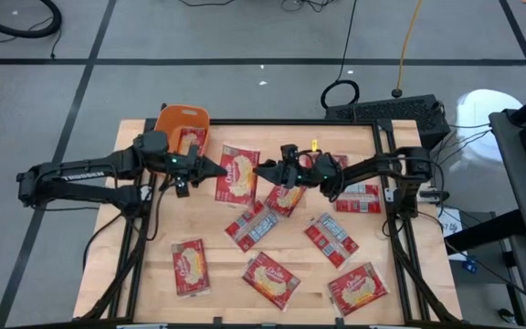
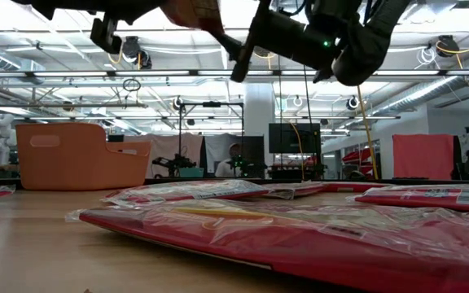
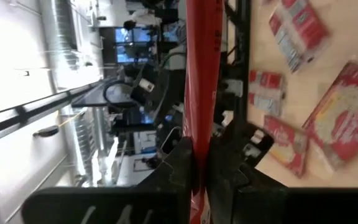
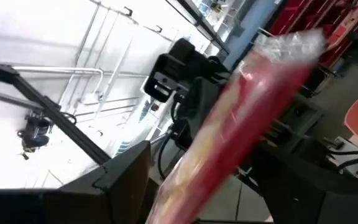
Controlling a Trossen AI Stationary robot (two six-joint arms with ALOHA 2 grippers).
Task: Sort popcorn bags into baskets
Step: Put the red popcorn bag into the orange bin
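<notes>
Both arms reach level toward mid-counter point(image 1: 153, 274), tool tips facing over a lifted bag point(image 1: 237, 174). The left tool point(image 1: 219, 170) is clenched on that bag's edge; its wrist view shows the red film pinched between the fingers point(image 3: 178, 163), held edgewise. The right tool point(image 1: 261, 170) is at the bag's opposite edge with fingers spread apart, the bag passing between them. Other bags point(image 1: 268, 279) lie scattered flat on the counter. The basket point(image 1: 181, 121) is at the far left corner, a bag inside.
</notes>
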